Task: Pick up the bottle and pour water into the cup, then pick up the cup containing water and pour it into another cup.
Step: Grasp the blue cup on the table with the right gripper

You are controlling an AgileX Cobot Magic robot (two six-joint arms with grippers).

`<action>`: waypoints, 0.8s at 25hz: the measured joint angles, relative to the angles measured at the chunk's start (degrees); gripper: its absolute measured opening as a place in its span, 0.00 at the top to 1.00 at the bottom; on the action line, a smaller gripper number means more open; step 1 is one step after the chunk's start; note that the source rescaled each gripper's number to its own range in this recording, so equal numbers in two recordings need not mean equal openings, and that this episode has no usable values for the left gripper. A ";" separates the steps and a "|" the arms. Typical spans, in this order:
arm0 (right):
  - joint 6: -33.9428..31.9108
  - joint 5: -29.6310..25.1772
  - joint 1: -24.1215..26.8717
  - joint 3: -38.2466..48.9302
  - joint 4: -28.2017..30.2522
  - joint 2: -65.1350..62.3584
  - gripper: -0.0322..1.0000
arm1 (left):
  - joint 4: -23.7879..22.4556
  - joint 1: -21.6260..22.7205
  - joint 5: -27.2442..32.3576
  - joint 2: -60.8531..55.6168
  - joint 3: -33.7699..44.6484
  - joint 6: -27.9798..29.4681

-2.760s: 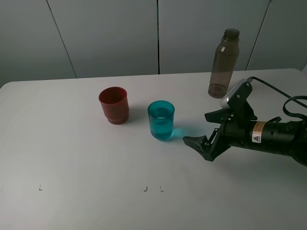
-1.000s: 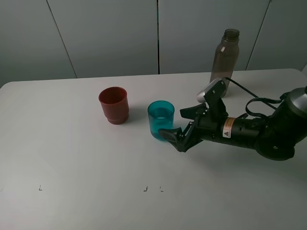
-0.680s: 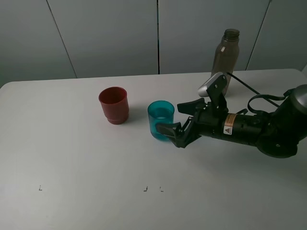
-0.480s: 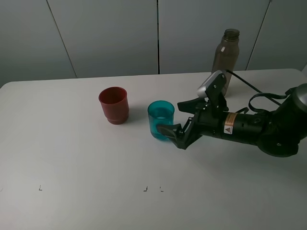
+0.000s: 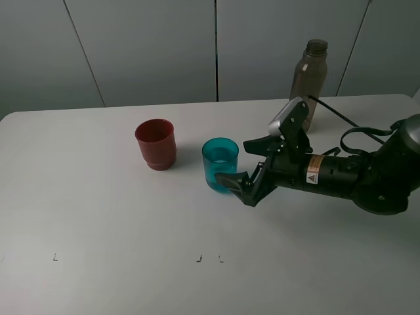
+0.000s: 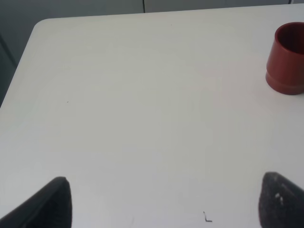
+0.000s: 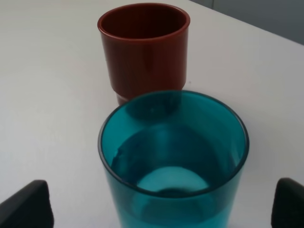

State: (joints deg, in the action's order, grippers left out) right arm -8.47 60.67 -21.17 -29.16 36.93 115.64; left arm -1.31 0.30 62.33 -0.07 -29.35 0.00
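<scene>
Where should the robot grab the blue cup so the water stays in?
Its side wall, about halfway up, coming level from the right, where the open right gripper has a finger at each side. The blue cup stands upright with water inside, and its smooth sides narrow downward, so a mid-height squeeze should hold. The red cup crowds the left.

right arm (image 5: pixel 341 174): stretched low | right end effector (image 5: pixel 237 163): jaws wide | left end effector (image 6: pixel 166 204): jaws wide
</scene>
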 joint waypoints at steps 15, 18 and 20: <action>-5.52 -8.48 -2.36 -4.74 0.97 0.43 0.02 | 0.00 0.00 0.00 0.00 0.00 0.00; -5.52 -8.70 -2.48 -5.46 0.97 1.78 0.02 | 0.00 0.00 0.00 0.00 0.00 -0.39; -5.63 -8.70 -2.70 -5.94 0.97 2.49 0.02 | 0.00 0.00 0.00 0.00 0.00 -0.39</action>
State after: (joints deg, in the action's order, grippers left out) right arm -14.10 51.97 -23.86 -35.09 37.90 118.13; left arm -1.31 0.30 62.33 -0.07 -29.35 -0.39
